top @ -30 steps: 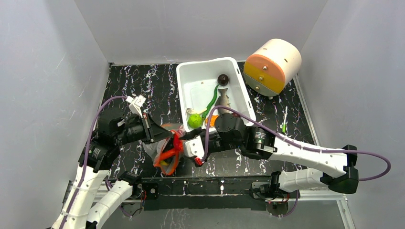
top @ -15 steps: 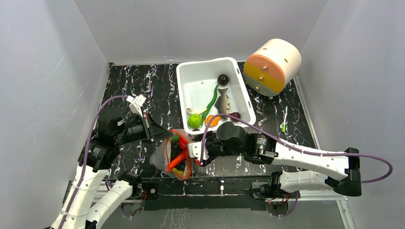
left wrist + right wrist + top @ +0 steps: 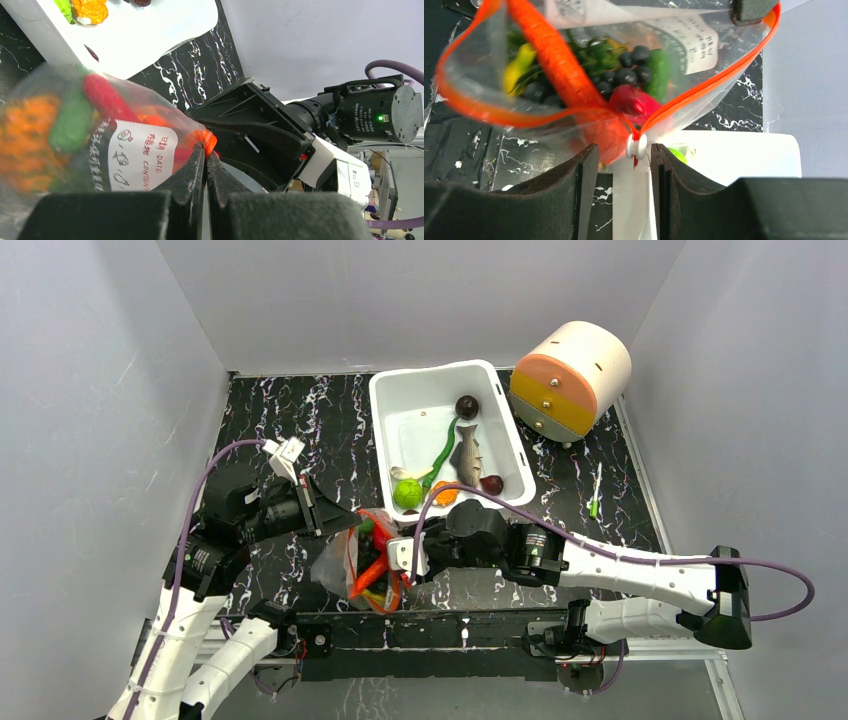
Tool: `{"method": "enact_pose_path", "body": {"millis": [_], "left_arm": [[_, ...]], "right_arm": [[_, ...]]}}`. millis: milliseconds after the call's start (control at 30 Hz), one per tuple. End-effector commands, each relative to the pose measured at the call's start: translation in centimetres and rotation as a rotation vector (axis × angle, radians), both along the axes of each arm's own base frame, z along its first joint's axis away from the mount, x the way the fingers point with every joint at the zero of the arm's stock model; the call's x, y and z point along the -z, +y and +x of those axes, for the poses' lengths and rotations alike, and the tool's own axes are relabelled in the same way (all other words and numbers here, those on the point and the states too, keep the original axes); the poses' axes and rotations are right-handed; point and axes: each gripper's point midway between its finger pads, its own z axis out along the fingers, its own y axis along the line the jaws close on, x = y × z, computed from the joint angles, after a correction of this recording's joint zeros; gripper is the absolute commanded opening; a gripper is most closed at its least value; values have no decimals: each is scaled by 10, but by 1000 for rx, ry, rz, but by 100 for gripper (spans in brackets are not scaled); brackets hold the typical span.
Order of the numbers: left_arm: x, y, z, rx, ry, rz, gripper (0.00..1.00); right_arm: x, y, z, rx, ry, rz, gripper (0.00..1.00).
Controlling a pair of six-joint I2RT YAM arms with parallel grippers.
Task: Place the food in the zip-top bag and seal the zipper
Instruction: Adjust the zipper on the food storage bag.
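The clear zip-top bag (image 3: 333, 566) hangs between both grippers near the table's front edge, its mouth wide open. My left gripper (image 3: 345, 524) is shut on the red-orange zipper (image 3: 209, 141) at one end of the mouth. My right gripper (image 3: 624, 150) is open at the other end, its fingers (image 3: 584, 165) either side of the white slider (image 3: 636, 145) without pinching it. Inside the bag I see a carrot (image 3: 554, 55), dark grapes (image 3: 626, 70), a red piece (image 3: 634, 100), something yellow (image 3: 516, 70) and green pieces. A lime (image 3: 407, 493) and a fish (image 3: 467, 452) lie in the white bin.
The white bin (image 3: 385, 400) stands behind the bag and also holds a green pod, an orange piece and two dark round pieces. A cream and orange drum (image 3: 570, 375) sits at the back right. A small green-handled knife (image 3: 593, 506) lies on the black marbled table. Grey walls enclose three sides.
The bag has dropped and its mouth has spread open. My right gripper has shifted slightly right, closer to the slider end. The left gripper keeps its hold.
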Motion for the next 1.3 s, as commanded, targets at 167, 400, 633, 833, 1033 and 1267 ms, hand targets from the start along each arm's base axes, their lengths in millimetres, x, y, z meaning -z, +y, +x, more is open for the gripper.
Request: {"method": "enact_pose_path", "body": {"millis": [167, 400, 633, 833, 1033, 1267], "left_arm": [[-23, -6, -6, 41, -61, -67, 0], [-12, 0, -4, 20, -77, -18, 0], [6, 26, 11, -59, -120, 205, 7], [8, 30, 27, -39, -136, 304, 8], [6, 37, 32, -2, -205, 393, 24], [9, 21, 14, 86, -200, 284, 41]], "right_arm": [[-26, 15, 6, 18, -22, 129, 22], [-37, 11, -1, 9, 16, 177, 0], [-71, 16, -16, 58, 265, 301, 0], [-88, 12, -14, 186, 452, 376, 0], [-81, 11, -18, 204, 521, 381, 0], [-56, 12, -3, 295, 500, 324, 0]]}}
